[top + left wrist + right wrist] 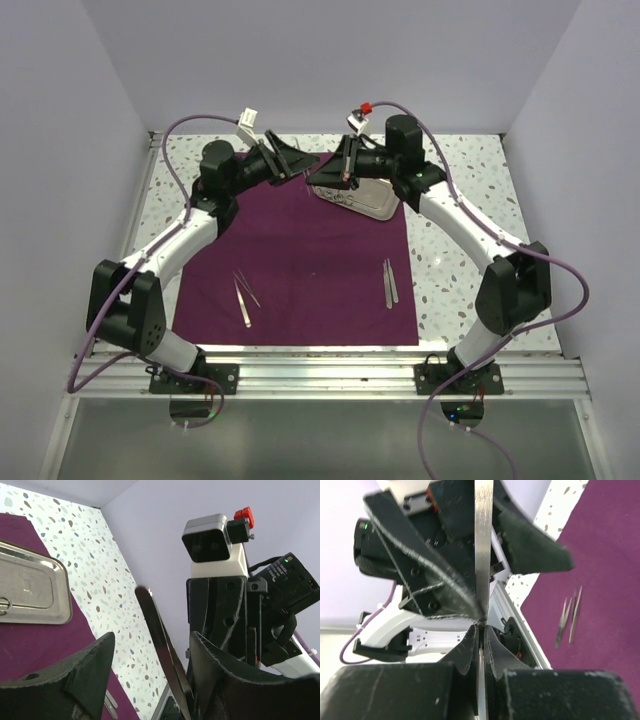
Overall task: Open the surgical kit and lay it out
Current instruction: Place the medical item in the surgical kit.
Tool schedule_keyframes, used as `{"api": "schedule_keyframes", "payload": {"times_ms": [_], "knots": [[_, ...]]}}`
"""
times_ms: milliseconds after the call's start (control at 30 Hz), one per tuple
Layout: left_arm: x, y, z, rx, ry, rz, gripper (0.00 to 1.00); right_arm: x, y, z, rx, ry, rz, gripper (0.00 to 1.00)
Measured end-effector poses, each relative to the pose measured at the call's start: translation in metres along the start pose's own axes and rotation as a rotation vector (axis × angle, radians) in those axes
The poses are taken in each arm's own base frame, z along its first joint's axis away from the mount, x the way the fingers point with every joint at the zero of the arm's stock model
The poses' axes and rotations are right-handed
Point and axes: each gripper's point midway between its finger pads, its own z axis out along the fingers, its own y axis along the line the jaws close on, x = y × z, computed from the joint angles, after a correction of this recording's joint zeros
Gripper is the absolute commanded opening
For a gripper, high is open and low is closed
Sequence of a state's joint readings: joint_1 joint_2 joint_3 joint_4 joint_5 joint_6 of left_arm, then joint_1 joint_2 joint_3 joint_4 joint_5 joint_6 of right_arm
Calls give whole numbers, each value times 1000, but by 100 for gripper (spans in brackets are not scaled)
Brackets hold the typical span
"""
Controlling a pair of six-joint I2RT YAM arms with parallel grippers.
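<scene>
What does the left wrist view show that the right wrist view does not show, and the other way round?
Only the left wrist view shows the steel tray on the purple cloth, and the right arm's wrist camera. Only the right wrist view shows the right hand shut on the slim steel instrument, and the left arm's purple cable. Both show that instrument passing through the open left hand, the cloth and the speckled table.
</scene>
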State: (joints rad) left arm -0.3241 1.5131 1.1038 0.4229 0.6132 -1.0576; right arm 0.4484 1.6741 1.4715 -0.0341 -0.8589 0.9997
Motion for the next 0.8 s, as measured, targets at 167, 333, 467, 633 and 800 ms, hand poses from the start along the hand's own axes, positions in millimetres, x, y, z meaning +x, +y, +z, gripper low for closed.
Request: {"api": "schedule_keyframes", "payload": {"times_ms": [167,333,467,633,800], "knots": [[-3,-3,5,19,0,-21,18,7,2,4,-18,21,11,0],[-3,-16,8,44,5,-52,0,8,-4,4,-22,21,-8,0],[-3,-12,8,22,9,-38,0,9,-6,5,-15,23,5,97],[4,22,4,-153,59,37,0,2,-16,5,87,28,-7,99],[21,76,-30,-450,137,145,0,-18,-37,-7,242,-6,-70,98]]}}
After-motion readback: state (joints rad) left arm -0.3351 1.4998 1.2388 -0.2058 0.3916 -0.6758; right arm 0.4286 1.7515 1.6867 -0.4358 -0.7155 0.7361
